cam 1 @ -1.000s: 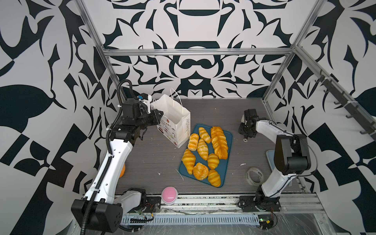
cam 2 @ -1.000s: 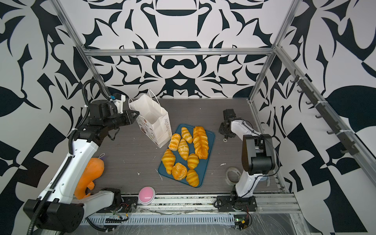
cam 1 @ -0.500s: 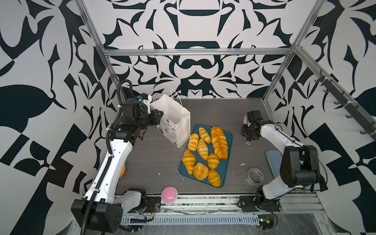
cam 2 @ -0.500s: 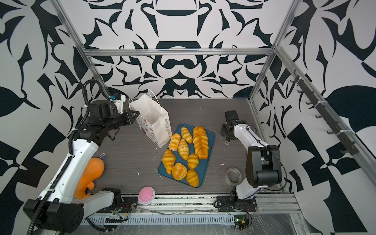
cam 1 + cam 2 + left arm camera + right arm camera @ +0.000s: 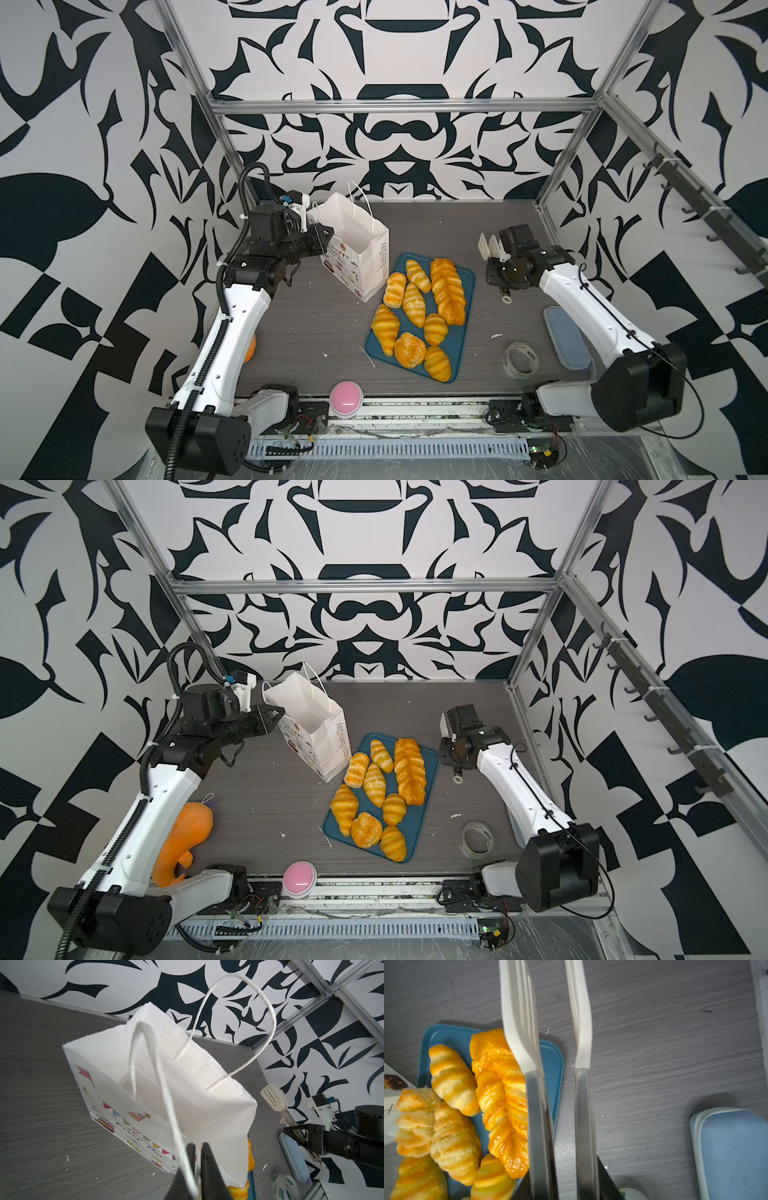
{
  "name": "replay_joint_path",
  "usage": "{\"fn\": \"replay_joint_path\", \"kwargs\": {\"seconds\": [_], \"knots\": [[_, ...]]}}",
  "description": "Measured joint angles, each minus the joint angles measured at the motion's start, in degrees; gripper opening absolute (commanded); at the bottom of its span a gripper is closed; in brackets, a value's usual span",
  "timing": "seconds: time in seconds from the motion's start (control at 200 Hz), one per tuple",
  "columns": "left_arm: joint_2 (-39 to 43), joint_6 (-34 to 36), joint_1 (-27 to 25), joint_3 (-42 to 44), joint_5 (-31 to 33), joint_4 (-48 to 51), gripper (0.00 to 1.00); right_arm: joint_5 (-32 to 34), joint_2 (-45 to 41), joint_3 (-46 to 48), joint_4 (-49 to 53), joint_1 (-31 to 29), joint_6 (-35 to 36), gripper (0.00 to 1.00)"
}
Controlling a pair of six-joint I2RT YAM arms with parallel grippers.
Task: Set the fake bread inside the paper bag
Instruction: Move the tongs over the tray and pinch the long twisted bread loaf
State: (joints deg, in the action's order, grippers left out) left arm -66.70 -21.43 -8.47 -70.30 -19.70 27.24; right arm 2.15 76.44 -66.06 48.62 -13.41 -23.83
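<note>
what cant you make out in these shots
- paper bag floor: in both top views, its own walls hide it.
- orange toy: in a top view, the left arm covers most of it.
- tape roll label: left wrist view, too small to read.
- tongs handles: right wrist view, cut off by the edge.

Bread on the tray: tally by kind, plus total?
Croissants: 6
Braided loaf: 1
Round bun: 1
Total: 8 pieces visible, all on the blue tray
</note>
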Motion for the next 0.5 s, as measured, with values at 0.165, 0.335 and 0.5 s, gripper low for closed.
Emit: {"fn": "replay_joint_path", "kwargs": {"seconds": [0.165,0.335,0.5], "knots": [[0.0,0.0,0.1,0.0,0.0,0.0,0.12,-5.1,-2.2,0.0,3.3,-1.7,0.3,0.37],[0.0,0.0,0.1,0.0,0.0,0.0,0.12,-10.4,-5.3,1.5,4.3,-2.1,0.6,0.37],[0.0,0.0,0.1,0.0,0.0,0.0,0.12,-13.2,-6.4,5.4,5.0,-2.1,0.9,0.40]]}}
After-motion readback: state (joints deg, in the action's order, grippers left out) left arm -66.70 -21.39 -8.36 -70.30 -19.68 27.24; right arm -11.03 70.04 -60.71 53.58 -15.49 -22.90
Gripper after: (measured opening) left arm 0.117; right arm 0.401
